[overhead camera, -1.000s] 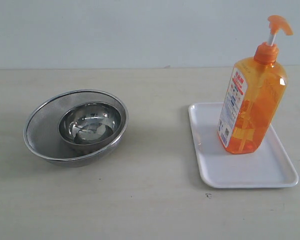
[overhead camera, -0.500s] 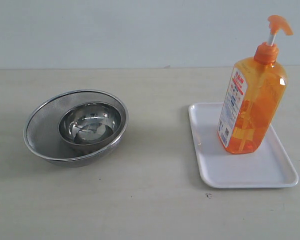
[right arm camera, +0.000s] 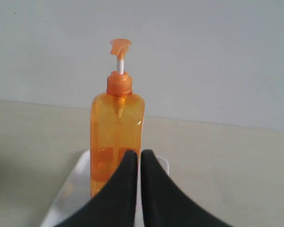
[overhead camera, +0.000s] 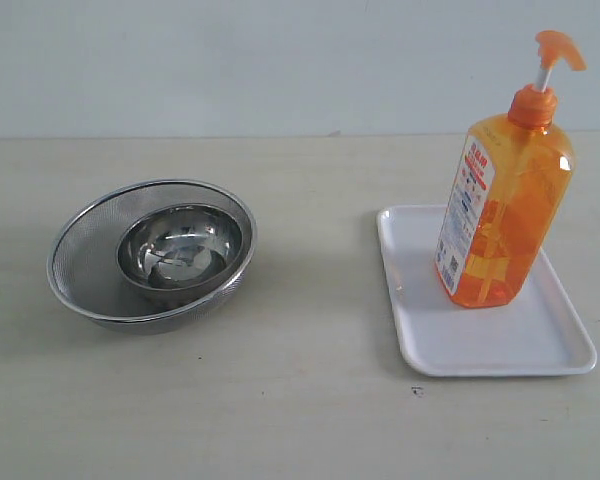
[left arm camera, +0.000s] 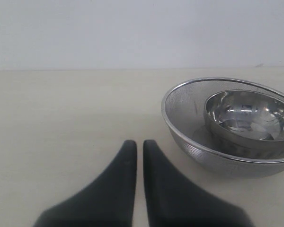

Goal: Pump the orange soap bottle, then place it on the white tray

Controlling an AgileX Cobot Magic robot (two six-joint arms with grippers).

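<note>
Left gripper (left arm camera: 139,143): jaws pressed together, holds nothing, mesh strainer (overhead camera: 80,250) near. Steel bowl (overhead camera: 180,248) sits inside strainer, on left part of table (overhead camera: 310,410). White tray (overhead camera: 480,345) lies at right, well apart. Orange soap bottle (overhead camera: 505,215) stands upright on tray. Right gripper (right arm camera: 138,153): jaws closed, empty, apart from bottle.

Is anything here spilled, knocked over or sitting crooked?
Nothing stands out. The orange soap bottle stands upright on the white tray, with no spilled soap visible around it. The steel bowl sits inside the mesh strainer on the table.
</note>
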